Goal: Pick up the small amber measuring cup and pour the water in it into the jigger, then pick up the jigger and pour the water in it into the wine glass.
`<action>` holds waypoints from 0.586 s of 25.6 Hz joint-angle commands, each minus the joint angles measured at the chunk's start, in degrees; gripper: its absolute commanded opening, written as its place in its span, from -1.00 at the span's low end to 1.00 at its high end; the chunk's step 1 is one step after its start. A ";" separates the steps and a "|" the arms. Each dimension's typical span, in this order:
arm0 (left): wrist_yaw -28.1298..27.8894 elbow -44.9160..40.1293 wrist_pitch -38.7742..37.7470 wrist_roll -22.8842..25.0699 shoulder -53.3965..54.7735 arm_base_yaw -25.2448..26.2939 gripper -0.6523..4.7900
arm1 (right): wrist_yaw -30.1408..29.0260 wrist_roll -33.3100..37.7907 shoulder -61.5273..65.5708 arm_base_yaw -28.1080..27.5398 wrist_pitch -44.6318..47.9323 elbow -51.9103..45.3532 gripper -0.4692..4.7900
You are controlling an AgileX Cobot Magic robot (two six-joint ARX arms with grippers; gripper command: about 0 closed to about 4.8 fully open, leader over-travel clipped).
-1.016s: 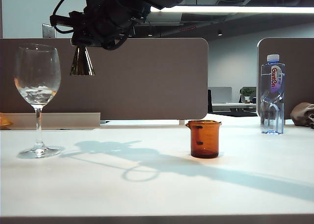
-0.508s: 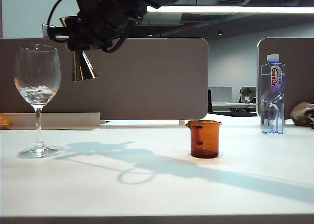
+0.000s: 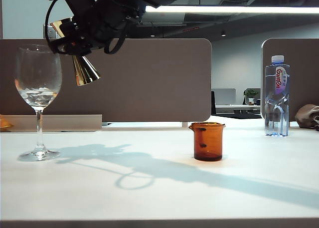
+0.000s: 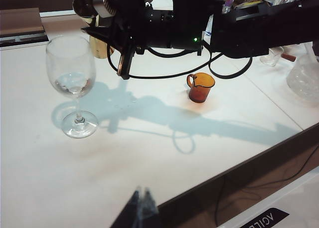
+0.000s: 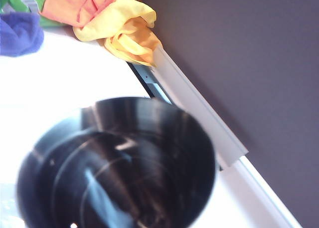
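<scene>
Our right gripper is clamped on the jigger, holding it high in the air just beside the rim of the wine glass, on the side toward the middle of the table. Over the last second we have rolled the wrist: a second ago the jigger hung with its visible cone pointing straight down, and now it is clearly tilted, its lower cone swung away from the glass and its upper mouth leaning toward the bowl. We judge this to be the start of the second pour, since the small amber measuring cup stands upright on the table, well apart from the glass and apparently finished with. In the right wrist view the jigger's dark mouth fills the lower left of the picture, with some coloured cloths lying at the back edge of the table. The glass already holds a little water low in its bowl. We cannot see any stream leaving the jigger yet. Our left gripper sits idle near the front edge of the table, only its blurred tips in view, closed on nothing.
</scene>
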 commanded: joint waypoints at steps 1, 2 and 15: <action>0.02 0.09 0.35 -0.02 0.04 0.02 -0.77 | 0.70 -4.17 -0.24 0.00 1.46 0.42 -0.84; 0.02 0.09 0.35 -0.02 0.04 0.02 -0.77 | 0.70 -5.25 -0.15 0.00 1.53 0.42 -0.84; 0.02 0.09 0.35 -0.02 0.04 0.02 -0.77 | 0.72 -12.66 1.66 0.22 5.53 0.44 -0.84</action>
